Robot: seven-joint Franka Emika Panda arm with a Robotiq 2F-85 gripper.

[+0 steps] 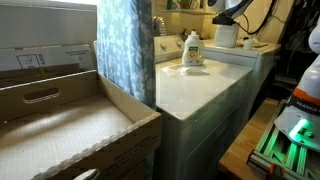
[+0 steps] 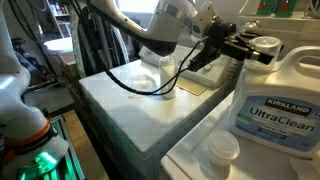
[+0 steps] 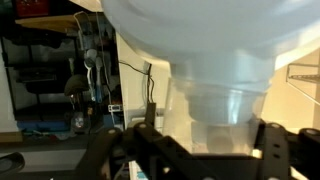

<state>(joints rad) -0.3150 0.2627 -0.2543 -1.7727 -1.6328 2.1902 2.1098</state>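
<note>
Jug (image 1: 193, 50) of soap stands upright on the white washer top (image 1: 200, 90) in an exterior view. It is far back, past a big brown box (image 1: 60, 130) and a blue curtain (image 1: 125, 50).

In an exterior view from close up, the jug (image 2: 272, 95) looks big and near. My gripper (image 2: 245, 48) reaches in sideways at its top, right by the white cap. A small white tub stands on the washer beside the jug.

In the wrist view, the jug (image 3: 200, 40) fills the upper right of the picture. My fingers (image 3: 150, 140) sit one on each side of its narrow part. They stand apart, with a gap next to one finger, so I am not squeezing it.
</note>
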